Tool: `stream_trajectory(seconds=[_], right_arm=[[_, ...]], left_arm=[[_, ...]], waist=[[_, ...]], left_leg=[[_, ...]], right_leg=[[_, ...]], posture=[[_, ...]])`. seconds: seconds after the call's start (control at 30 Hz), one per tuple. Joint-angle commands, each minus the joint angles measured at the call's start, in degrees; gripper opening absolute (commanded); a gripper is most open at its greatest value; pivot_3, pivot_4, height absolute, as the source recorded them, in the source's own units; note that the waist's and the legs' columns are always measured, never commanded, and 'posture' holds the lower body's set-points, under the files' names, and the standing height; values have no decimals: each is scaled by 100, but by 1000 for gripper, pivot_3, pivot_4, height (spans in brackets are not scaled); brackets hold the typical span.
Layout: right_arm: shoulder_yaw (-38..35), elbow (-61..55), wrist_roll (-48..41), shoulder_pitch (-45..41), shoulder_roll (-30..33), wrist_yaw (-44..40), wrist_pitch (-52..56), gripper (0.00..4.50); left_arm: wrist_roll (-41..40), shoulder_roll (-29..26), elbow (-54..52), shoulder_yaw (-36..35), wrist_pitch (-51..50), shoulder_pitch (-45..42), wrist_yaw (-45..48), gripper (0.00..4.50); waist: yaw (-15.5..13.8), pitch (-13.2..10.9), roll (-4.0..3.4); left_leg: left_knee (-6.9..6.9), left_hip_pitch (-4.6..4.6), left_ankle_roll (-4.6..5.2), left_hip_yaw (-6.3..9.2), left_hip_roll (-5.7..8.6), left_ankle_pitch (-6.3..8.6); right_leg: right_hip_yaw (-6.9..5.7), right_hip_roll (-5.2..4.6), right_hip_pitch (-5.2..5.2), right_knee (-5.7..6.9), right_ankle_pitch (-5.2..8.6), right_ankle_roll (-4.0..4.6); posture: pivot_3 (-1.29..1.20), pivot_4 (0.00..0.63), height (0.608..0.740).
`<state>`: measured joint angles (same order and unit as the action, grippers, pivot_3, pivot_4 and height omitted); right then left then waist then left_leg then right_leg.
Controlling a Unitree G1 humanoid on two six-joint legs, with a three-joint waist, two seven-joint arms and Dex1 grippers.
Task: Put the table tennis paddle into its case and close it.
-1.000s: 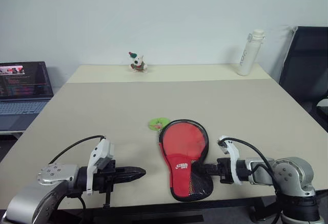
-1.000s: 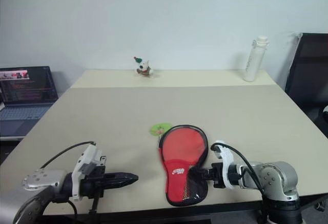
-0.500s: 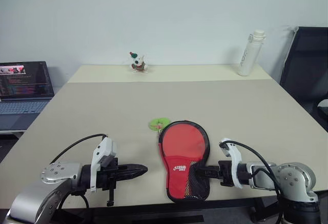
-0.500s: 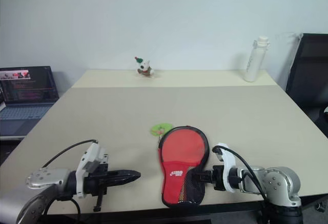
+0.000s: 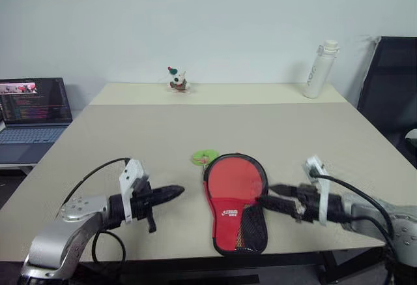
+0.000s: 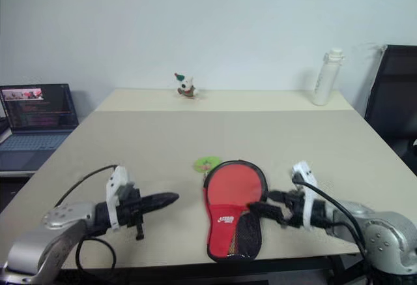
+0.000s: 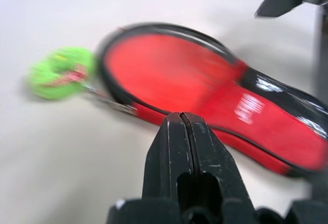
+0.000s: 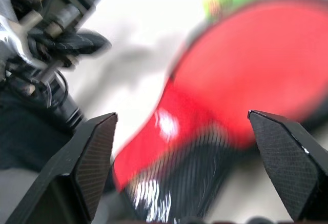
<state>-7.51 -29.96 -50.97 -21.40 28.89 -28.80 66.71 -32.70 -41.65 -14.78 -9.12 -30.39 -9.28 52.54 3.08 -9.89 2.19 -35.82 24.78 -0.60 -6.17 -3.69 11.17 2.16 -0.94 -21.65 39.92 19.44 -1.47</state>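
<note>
Left gripper: fingers pressed together, nothing between them, tips aimed toward the case and stopping just short of its left edge. In the left wrist view the closed tips point at the side seam of the pouch, apart from it.

Right gripper: fingers spread wide apart, holding nothing, tips hovering just beside the narrow, mesh-panelled end of the case.

The case lies flat on the table between the two sets of fingers, near the table's front edge. The table tennis paddle sits inside it: the round red face shows in the wide part, ringed by black trim; the handle is hidden under the mesh end.

Progress, judged: insertion looks done. Closing is left. Whether the zip has been run at all cannot be told. A small green tag lies beyond the fingertips, touching the far rim of the case.

Writing: a small white logo on the red near the neck, too small to read. Dark lettering runs down the white bottle far beyond the right fingers, unreadable.
</note>
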Motion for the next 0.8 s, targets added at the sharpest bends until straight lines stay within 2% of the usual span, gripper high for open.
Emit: stream_trajectory(seconds=[0.03,0.07,0.17,0.37,0.5,0.57,0.8], right_arm=[[862,393,866,-412,-146,-287,-1095,4471],[1039,616,1049,-518,-254,-296,-1295,4471],[1453,1362,1671,-842,-601,-207,-1873,4500],[1781,2057,2373,-1012,-874,-235,-2430,4500],[1928,2063,2580,-875,-851,-355,-2450,4500],[1964,2040,2628,-815,-851,-403,-2446,4500],[2085,1967,2794,-720,-877,-470,-2361,4500]], left_arm=[[29,85,91,-37,-32,-202,-201,0],[30,116,136,-46,-74,-254,-264,0],[135,243,313,-38,-47,-471,-521,850],[441,517,765,128,39,-956,-862,2927],[901,954,1622,303,243,-1788,-1428,4399],[1159,1103,2142,401,355,-2199,-1608,4461],[1856,1297,4436,1027,1021,-3705,-944,4461]], waist=[[1,0,0],[-1,0,1],[-19,0,2],[-60,-1,3],[-133,-1,4],[-146,0,6],[-124,0,6]], left_leg=[[-2,0,0,-2,1,0],[-2,1,-1,-2,1,0],[-3,4,-3,-2,0,-1],[-6,5,-15,-6,2,-8],[-10,5,-15,-5,2,-8],[-14,5,-14,-2,3,-8],[-14,5,-23,-7,3,-13]], right_leg=[[0,-1,0,0,-1,1],[-1,-1,0,1,-3,3],[-3,-2,-2,0,-14,24],[-5,-6,-2,0,-14,24],[-8,-7,-1,3,-14,24],[-12,-6,1,6,-15,25],[-10,-5,-3,5,-15,24]], posture=[[0,150,740],[0,150,740],[0,150,740],[0,150,740],[0,150,740],[0,150,740],[0,150,740]])
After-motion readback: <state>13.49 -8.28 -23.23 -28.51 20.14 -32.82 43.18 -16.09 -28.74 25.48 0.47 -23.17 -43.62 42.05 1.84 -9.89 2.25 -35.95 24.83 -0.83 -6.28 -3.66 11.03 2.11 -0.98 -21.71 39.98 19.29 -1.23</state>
